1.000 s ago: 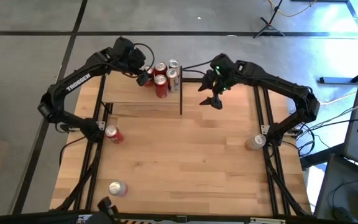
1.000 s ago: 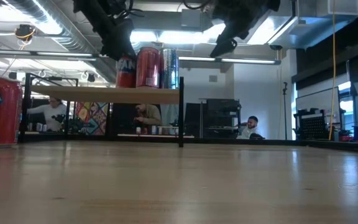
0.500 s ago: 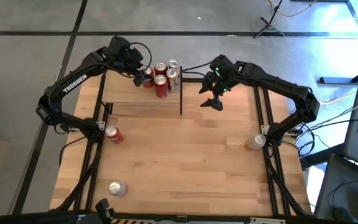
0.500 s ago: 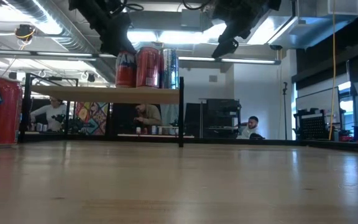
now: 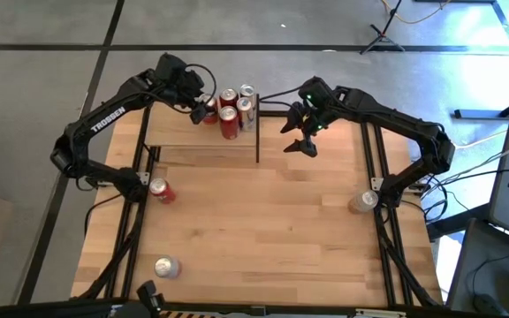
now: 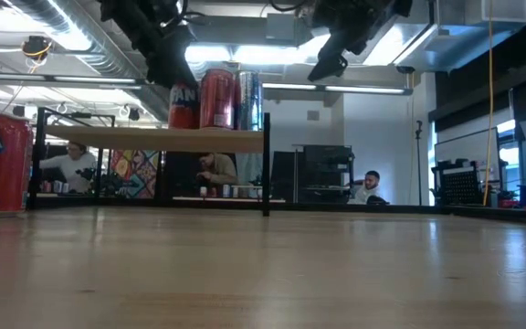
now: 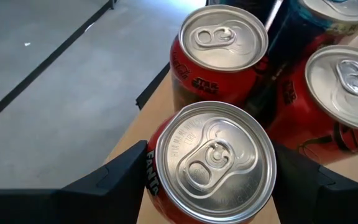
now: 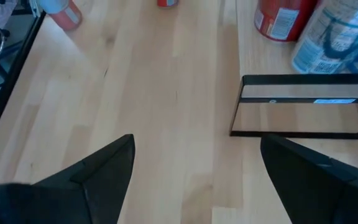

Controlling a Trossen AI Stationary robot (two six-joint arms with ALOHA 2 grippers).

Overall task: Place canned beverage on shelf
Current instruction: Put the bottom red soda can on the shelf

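The shelf [image 5: 184, 132] is a light-wood board on thin black posts at the table's far left; it also shows in the low view [image 6: 153, 139]. Several cans stand on its right end, among them a red one [image 5: 229, 122] and a blue-and-silver one [image 5: 246, 110]. My left gripper [image 5: 203, 110] is over that group, shut on an orange can [image 7: 213, 162]. This can stands at the left of the group [image 6: 184, 105]. My right gripper [image 5: 297, 134] hangs open and empty, right of the shelf and above the table. My left gripper pinches the orange can between its two fingers, one on each side of the can's wall [image 7: 151, 165] just below the top rim. The fingers come from above, slanting down from the table's far left. The can is upright, its base on the shelf board.
A red can [image 5: 160, 190] stands at the table's left edge, a silver can [image 5: 167, 267] at the near left, and another can [image 5: 362, 201] at the right edge. The middle of the tabletop [image 5: 272, 221] is bare wood. People sit in the room behind.
My left gripper has barely moved, staying at the orange can on the shelf. The cans on the shelf have kept their places.
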